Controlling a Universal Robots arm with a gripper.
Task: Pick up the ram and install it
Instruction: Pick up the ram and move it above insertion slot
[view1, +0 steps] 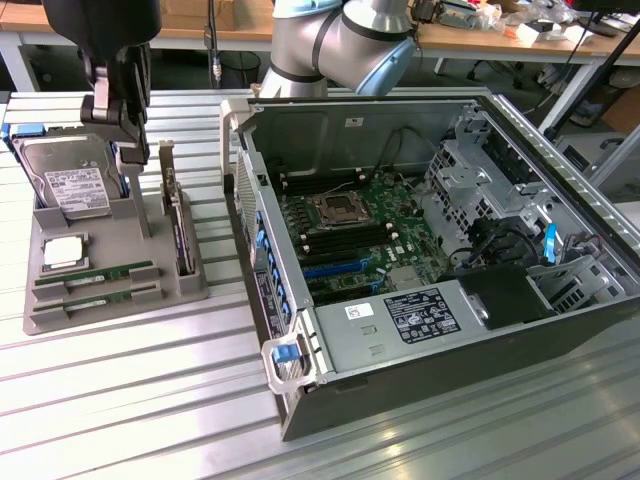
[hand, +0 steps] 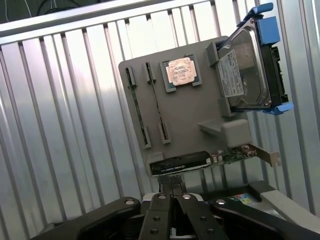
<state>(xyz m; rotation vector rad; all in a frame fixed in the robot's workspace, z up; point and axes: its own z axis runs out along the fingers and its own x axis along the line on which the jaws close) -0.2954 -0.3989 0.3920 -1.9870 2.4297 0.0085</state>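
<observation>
Gripper (view1: 132, 152): hangs over the back of the holder tray (view1: 110, 240), beside the hard drive (view1: 70, 185); fingers (hand: 162, 212) pressed together, nothing between them.
Ram sticks (view1: 95, 272): two, edge-up in parallel slots along the tray's front edge at the exterior view's left, open room above.
Processor (view1: 62, 252): just behind the sticks.
Expansion card (view1: 178, 225): upright on the tray's edge near the case.
Computer case (view1: 440, 325): lid off, motherboard (view1: 350, 215) exposed within tall walls.

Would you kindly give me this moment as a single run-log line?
tool shut, empty, above parts tray | both ram sticks seated in tray | case open
</observation>
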